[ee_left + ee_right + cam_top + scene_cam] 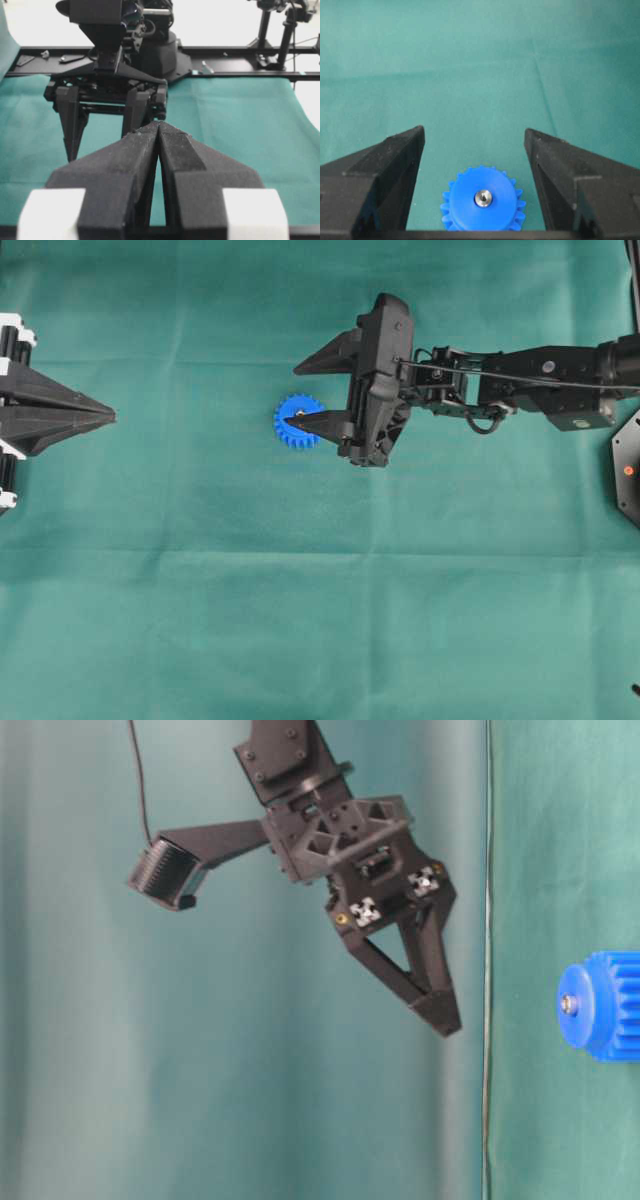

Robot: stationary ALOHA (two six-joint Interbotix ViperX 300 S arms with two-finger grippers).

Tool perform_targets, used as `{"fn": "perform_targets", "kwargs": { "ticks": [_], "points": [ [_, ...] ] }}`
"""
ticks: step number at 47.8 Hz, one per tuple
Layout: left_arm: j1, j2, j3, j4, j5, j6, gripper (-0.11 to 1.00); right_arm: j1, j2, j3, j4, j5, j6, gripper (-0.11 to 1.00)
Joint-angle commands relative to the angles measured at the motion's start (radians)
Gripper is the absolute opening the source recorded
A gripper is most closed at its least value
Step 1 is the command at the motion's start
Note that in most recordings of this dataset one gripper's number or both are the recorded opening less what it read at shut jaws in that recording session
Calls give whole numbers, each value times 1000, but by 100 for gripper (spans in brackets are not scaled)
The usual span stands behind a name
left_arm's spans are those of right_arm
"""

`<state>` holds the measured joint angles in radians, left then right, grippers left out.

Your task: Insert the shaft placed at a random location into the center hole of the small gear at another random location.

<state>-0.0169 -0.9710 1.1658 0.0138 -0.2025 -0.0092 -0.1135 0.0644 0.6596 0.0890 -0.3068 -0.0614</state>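
While the overhead view is looking straight down on the green cloth (300, 620), the gear (298, 421) is lying flat just left of centre, with the shaft (299, 414) showing as a bright dot in its hub. Right gripper (297, 396) is reaching in from 3 o'clock, jaws spread wide, one finger's tip lying over the gear, the other pointing off at 12 o'clock of it. Left gripper (112, 418) is sitting at 9 o'clock, well apart, fingers pressed together.

Table-level view: right gripper (440, 1015) is hanging clear above the cloth, nothing in it; gear (603, 1005) is sitting at 3 o'clock of it, shaft (569, 1004) end glinting in the hub.

Left wrist view: left gripper (158, 125) is clenched tip to tip on nothing.

Right wrist view: right fingers (395, 160) are standing released either side of the gear (482, 200), not touching it; shaft (483, 198) is seated in the hole at 6 o'clock of the frame.
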Motion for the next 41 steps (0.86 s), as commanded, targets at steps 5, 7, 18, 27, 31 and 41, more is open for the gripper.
{"fn": "perform_targets", "kwargs": {
  "ticks": [5, 7, 18, 27, 31, 41],
  "points": [
    [2, 6, -20, 2, -5, 0, 0, 3, -35, -5, 0, 2, -9, 79],
    [2, 6, -20, 2, -3, 0, 0, 3, -41, 3, 0, 2, -9, 79],
    [2, 2, -20, 2, 5, -2, 0, 3, -127, 72, 2, -3, -6, 79],
    [2, 3, -20, 2, 5, 0, 0, 3, -225, 155, 3, -6, -5, 78],
    [2, 3, -20, 2, 5, 0, 0, 3, -262, 189, 5, -15, -5, 78],
    [3, 3, -20, 2, 5, 0, 0, 3, -342, 262, 5, -54, -5, 79]
  ]
}}
